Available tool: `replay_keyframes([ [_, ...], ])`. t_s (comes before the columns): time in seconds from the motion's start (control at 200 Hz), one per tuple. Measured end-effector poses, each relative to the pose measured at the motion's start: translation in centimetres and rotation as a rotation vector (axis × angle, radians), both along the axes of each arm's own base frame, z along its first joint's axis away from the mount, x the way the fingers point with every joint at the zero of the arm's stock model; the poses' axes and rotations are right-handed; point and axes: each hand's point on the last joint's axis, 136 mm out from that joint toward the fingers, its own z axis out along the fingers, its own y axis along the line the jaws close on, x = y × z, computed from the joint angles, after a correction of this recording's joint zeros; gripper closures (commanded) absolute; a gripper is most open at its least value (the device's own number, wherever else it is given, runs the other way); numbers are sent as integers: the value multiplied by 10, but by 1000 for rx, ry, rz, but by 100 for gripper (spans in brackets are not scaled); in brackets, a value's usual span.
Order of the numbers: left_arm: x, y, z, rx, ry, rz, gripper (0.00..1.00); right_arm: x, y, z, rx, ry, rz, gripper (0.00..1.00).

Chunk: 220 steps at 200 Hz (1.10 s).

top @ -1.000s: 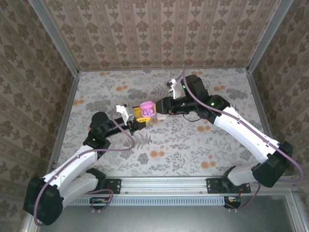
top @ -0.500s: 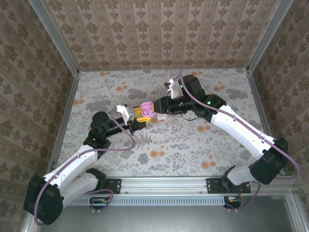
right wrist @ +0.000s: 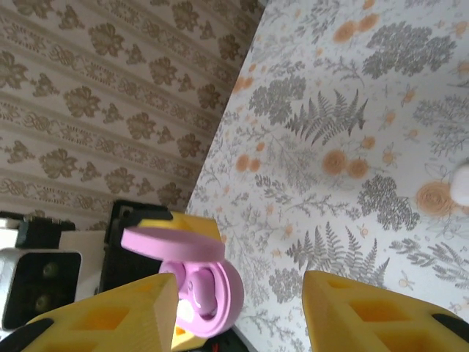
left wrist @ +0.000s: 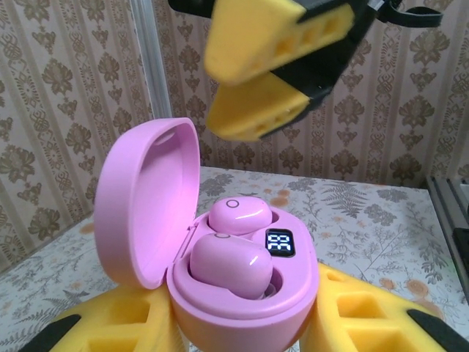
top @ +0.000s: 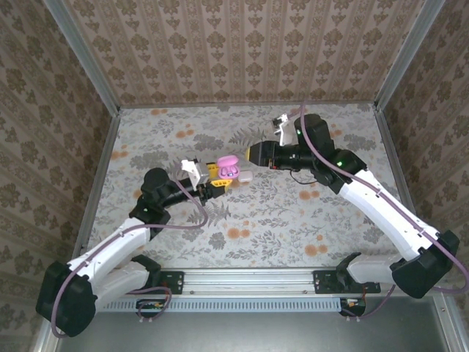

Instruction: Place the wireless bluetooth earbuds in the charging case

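Inside the pink case (left wrist: 242, 319): "88" (lit)

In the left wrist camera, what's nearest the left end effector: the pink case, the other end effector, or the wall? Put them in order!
1. The pink case, gripped in the left end effector, bottom middle.
2. The right end effector, beyond the case, up top.
3. The wall, far behind everything.

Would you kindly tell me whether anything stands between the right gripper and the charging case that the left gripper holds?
Nothing visible does. The right gripper, jaws open and empty, faces the charging case in the left gripper across bare air; the lid is tipped back, and two pink earbuds sit inside it.
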Motion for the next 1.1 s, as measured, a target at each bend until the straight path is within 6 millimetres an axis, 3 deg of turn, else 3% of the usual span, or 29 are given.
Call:
replay_keyframes([
  [0.49,0,-14,-3,24,1,-54,63,33,23,-20,-20,81,4,46],
  [0.68,-1,-14,-3,28,1,-54,63,31,30,-33,-23,129,43,46],
  [1.1,0,-15,0,26,-11,-53,64,21,29,-36,-15,149,73,46],
])
